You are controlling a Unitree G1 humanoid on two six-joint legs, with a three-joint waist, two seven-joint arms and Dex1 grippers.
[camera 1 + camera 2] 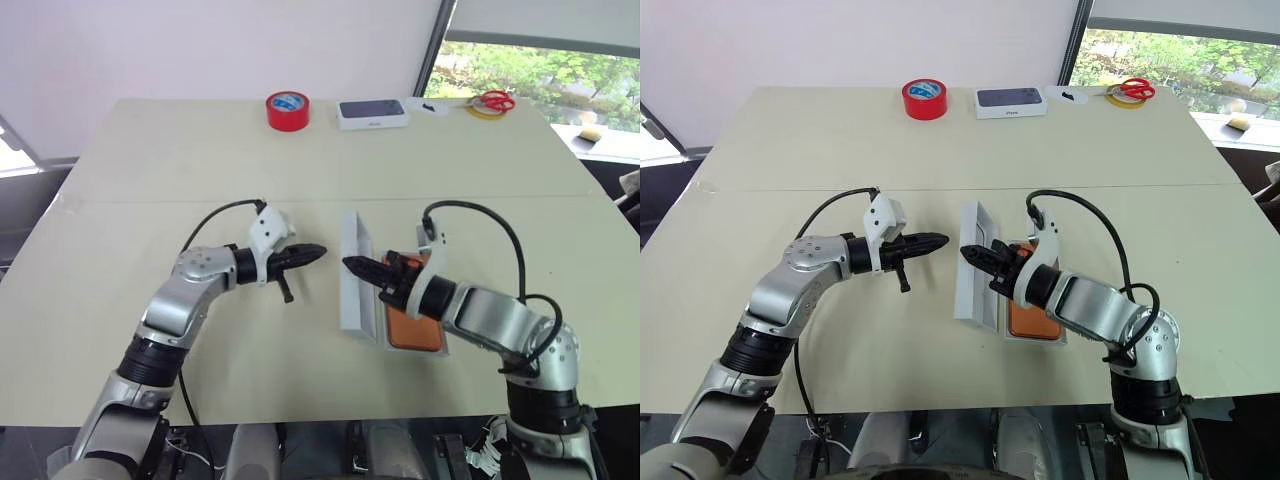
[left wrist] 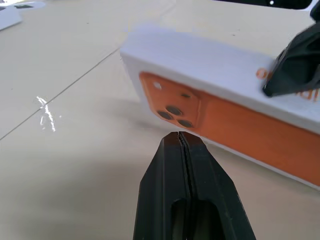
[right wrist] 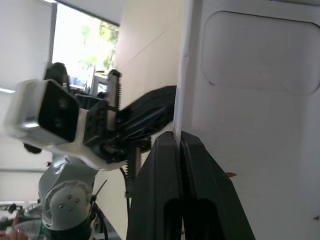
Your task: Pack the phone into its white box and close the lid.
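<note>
White cardboard lid point(image 1: 975, 262) stands on edge on the beige surface point(image 1: 840, 150) between both closed hands; orange phone point(image 1: 1030, 322) lies beside it.

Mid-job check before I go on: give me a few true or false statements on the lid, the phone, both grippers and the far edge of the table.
1. The lid stands on edge beside the white box. True.
2. The phone lies in the white box. True.
3. The left gripper is open. False: it is shut, holding nothing.
4. The right gripper is at the lid's upper edge. True.
5. The red tape roll sits beside the phone. False: it is at the table's far edge.
</note>
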